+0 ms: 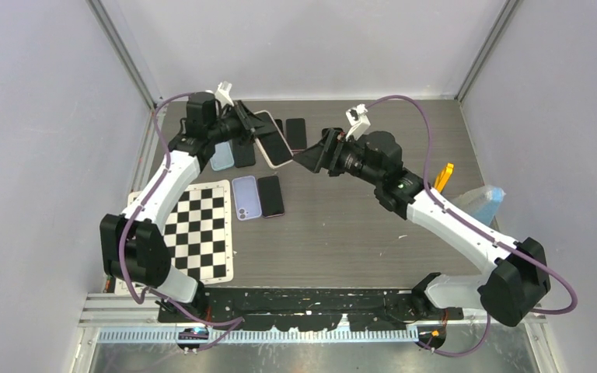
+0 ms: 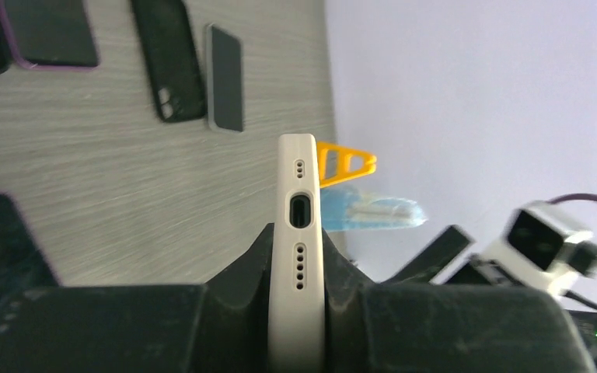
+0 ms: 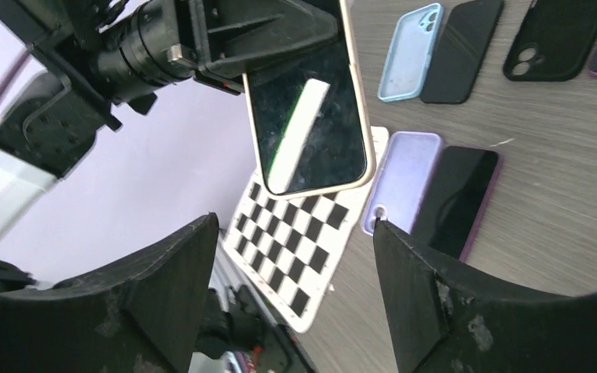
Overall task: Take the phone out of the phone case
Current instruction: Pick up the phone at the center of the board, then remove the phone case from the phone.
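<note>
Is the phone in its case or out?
In. The dark screen of the phone sits framed by the cream case, which the left gripper pinches in the air.

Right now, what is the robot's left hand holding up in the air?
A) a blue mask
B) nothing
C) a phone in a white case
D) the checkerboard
C: the left hand is shut on the phone, with its white case on, up off the table.
</note>
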Available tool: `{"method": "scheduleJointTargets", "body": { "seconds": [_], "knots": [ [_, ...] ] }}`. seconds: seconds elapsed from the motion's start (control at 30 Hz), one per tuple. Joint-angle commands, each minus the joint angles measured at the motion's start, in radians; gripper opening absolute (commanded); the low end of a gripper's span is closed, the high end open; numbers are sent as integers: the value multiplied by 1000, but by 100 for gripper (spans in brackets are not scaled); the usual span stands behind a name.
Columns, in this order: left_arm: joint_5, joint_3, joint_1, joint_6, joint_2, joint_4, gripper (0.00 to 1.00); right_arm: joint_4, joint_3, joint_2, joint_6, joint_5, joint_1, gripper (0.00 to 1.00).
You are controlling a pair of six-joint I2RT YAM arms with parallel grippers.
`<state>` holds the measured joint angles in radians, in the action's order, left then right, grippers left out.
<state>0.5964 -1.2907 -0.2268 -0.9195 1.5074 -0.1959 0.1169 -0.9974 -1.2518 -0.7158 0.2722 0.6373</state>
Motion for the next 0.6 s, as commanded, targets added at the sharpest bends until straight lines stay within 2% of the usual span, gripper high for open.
{"method": "scheduleJointTargets", "body": {
  "seconds": [0.0, 0.1, 0.23, 0.33, 0.5, 0.57],
  "knots": [
    [45, -92, 3, -196, -51, 292, 0, 124, -45, -43, -199, 20, -8, 75],
    [-25, -104, 2, -338, -42, 361, 0, 179, -91, -91, -321, 60, -8, 66],
    [-62, -95, 3, -479, -24, 471, 0, 413, -100, -151, -465, 104, -8, 60],
    [-69, -79, 2, -561, -18, 538, 0, 492, -111, -186, -531, 104, -8, 54],
    [-89, -65, 2, -613, -36, 558, 0, 577, -114, -200, -563, 90, -8, 51],
    [-100, -66, 3, -611, -42, 549, 0, 609, -109, -201, -560, 94, -8, 54]
  ]
}}
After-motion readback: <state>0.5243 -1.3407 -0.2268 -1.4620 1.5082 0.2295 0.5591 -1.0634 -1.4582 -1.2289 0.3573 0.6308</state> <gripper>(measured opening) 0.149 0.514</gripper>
